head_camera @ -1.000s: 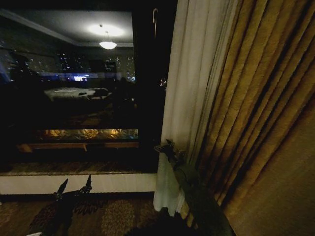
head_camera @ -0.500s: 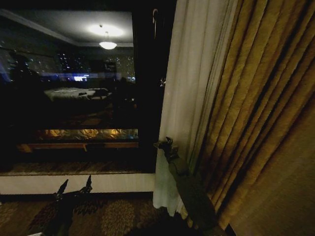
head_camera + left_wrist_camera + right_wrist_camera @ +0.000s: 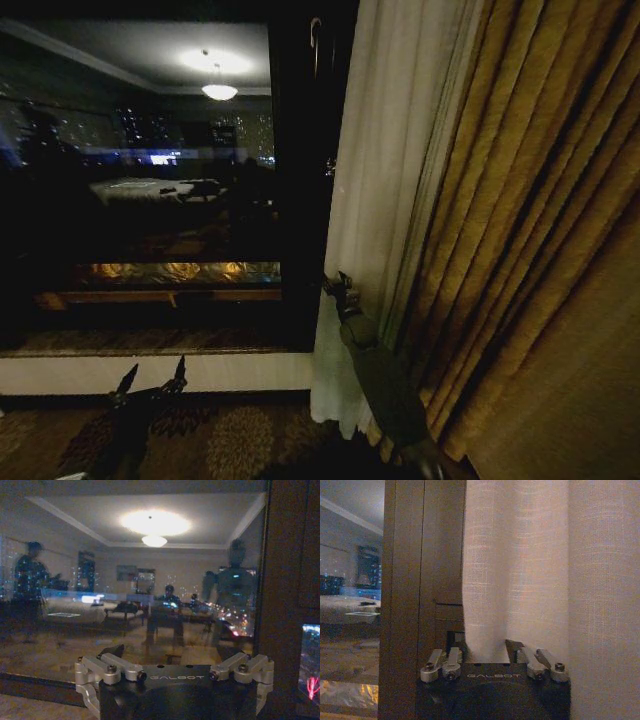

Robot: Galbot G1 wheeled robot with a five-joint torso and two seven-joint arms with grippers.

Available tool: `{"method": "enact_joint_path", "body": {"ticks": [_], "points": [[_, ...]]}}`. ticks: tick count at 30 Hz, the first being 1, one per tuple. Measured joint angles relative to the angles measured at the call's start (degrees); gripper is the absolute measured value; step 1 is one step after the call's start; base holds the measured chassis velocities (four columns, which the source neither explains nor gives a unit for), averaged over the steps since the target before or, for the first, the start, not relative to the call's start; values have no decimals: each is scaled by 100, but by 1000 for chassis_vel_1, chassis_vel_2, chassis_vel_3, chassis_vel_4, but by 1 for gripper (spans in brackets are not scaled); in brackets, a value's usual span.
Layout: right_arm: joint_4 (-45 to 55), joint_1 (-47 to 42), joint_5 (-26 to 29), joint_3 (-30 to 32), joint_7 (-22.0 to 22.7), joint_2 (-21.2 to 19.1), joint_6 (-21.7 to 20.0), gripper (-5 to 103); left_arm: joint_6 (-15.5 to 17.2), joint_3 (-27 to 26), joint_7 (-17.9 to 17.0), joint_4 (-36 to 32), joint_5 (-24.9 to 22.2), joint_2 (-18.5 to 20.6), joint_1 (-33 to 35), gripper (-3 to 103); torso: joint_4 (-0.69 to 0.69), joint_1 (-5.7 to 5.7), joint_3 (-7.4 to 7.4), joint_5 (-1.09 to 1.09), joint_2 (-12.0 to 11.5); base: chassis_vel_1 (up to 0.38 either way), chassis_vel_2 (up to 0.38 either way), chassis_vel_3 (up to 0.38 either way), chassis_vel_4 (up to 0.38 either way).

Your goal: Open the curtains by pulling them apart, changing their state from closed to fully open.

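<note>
The right gripper (image 3: 487,652) is closing its fingers on the inner edge of the sheer curtain (image 3: 520,570) — a fold of the off-white weave lies between them, low on the panel. In the head view the right arm (image 3: 385,390) reaches up from below to that same edge, where the right gripper (image 3: 338,290) meets the fabric beside the dark window frame (image 3: 305,180). The sheer curtain (image 3: 385,160) hangs gathered against the golden drape (image 3: 530,220) on the robot's right, and the glass to the left is already bare, reflecting the lit room.

The left gripper (image 3: 150,378) sits low near the sill, fingers spread, holding nothing.

The hold looks thin: only a narrow fold is being caught, so a quick sideways pull could slide the slippery weave out of the fingers. Pulling from so low may also drag the hem while the top stays put — leaving the panel only partly bunched.
</note>
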Motion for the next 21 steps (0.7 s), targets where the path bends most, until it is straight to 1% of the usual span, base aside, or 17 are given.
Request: {"method": "enact_joint_path", "body": {"ticks": [4, 6, 8, 9, 10, 11, 12, 18, 20, 21], "points": [[0, 18, 11, 4, 0, -12, 2, 26, 8, 2, 0, -1, 0, 28, -12, 100, 0, 0, 0, 0, 0, 0, 0, 0, 0], [0, 20, 13, 4, -1, -12, 2, 26, 9, 2, 0, -1, 0, 31, -12, 100, 0, 0, 0, 0, 0, 0, 0, 0, 0], [0, 31, 24, 9, -3, -14, 2, 14, 13, 2, 0, -3, -1, 41, -12, 100, 0, 0, 0, 0, 0, 0, 0, 0, 0], [0, 31, 24, 9, -3, -14, 2, 14, 13, 2, 0, -3, -1, 41, -12, 100, 0, 0, 0, 0, 0, 0, 0, 0, 0], [0, 32, 27, 10, -4, -16, 2, 9, 14, 2, 0, -3, -1, 42, -12, 100, 0, 0, 0, 0, 0, 0, 0, 0, 0], [2, 32, 32, 10, -7, -24, 2, 9, 15, 2, 0, -4, -2, 42, -14, 100, 0, 0, 0, 0, 0, 0, 0, 0, 0], [11, 32, 38, 10, -9, -37, 2, 2, 16, 2, 0, -5, -3, 43, -16, 100, 0, 0, 0, 0, 0, 0, 0, 0, 0], [157, -21, 92, -2, -15, -142, 2, 0, 16, 4, -1, -10, -10, 41, -16, 100, 1, 0, 0, 0, 0, 0, 0, 0, 0], [268, -65, 169, -13, -22, -203, 2, 0, 16, 4, -1, -13, -15, 41, -14, 100, 0, 0, 0, 0, 0, 0, 0, 0, 0], [408, -121, 281, 19, -63, -307, -8, 0, 16, 1, -2, -14, -22, 43, -14, 100, 1, 0, 0, 1, 0, 0, 0, 0, 0]]}}
